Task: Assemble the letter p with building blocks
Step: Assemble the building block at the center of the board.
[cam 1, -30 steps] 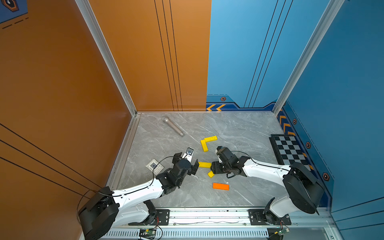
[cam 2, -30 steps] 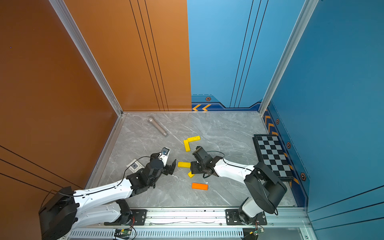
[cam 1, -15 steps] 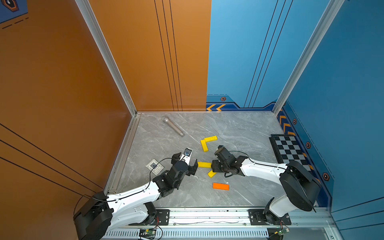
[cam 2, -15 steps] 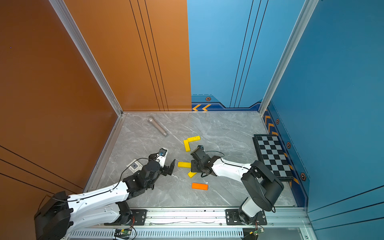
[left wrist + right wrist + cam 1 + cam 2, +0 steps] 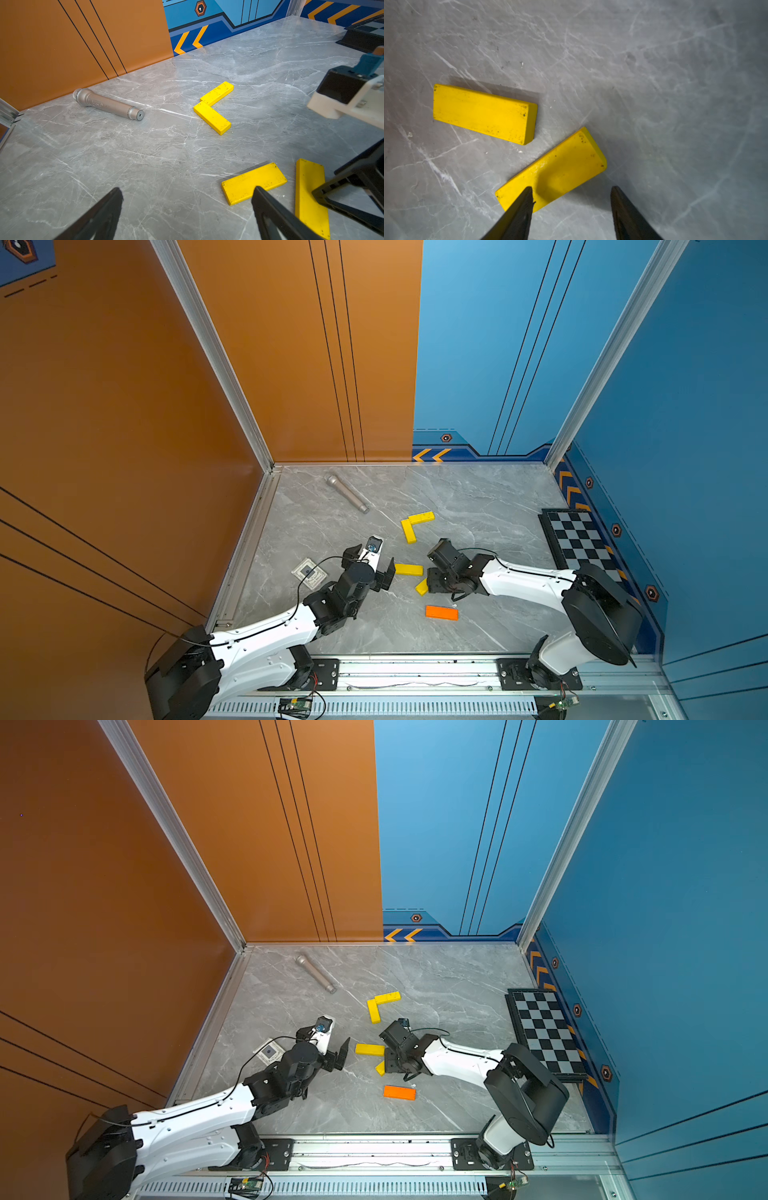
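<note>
Okay, my right gripper [image 5: 571, 188] hangs parted over the skewed yellow block [image 5: 556, 166]; I'd square across its width before pinching.

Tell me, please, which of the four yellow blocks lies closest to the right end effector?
The slanted yellow block partly beneath the right end effector; its neighbour and the L-shaped pair lie clear of it.

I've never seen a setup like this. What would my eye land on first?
Bright colour on the grey marble table: an L of yellow blocks sits mid-table, two loose yellow blocks lie just in front of it, and an orange block is nearest the front edge. The left tool and right tool, both open, sit on opposite sides of the loose pair. A metal cylinder lies toward the back left.
</note>
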You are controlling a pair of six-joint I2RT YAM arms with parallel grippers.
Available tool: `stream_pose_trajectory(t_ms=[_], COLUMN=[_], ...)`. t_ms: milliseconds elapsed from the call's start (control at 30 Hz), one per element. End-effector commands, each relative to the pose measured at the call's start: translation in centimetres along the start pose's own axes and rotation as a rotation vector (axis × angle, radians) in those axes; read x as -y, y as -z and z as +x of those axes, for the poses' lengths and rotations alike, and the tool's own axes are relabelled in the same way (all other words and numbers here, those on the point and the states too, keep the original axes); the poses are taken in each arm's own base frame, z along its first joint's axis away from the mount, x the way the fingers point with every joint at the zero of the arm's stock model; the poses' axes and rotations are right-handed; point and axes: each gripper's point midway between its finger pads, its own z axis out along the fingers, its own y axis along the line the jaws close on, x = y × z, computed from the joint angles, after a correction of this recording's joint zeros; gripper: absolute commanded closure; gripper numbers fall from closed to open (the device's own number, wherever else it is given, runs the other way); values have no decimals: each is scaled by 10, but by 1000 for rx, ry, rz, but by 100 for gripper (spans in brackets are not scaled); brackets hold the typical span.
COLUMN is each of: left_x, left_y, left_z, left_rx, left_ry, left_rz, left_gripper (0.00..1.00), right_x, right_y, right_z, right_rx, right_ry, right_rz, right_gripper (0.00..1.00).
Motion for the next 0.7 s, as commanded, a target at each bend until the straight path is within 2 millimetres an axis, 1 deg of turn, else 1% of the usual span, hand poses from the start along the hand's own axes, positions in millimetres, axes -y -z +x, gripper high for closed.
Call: stream_pose_trajectory(t_ms=[0, 200, 233, 333, 533, 667], left_x=[2, 1, 1, 1, 1, 2], left_y=[3, 5, 5, 4, 4, 3], left_z=[1, 0, 1, 1, 2, 2], left_rx=[10, 15, 14, 13, 11, 7], left_ry=[-12, -9, -11, -12, -15, -19], left_rz=[5, 4, 4, 3, 3, 2], left_gripper=[1, 1, 1, 1, 1, 1], right_x=[2, 3, 3, 2, 5, 11], right_y=[-6, -16, -18, -19, -18, -19], right_z=[-1, -2, -1, -3, -8, -13], right_rx=[-4, -17, -21, -24, -24, -38], right_ry=[-21, -20, -17, -15, 8, 31], right_rz=[42, 69, 72, 70, 68, 89], right_gripper=[37, 37, 38, 47, 49, 49])
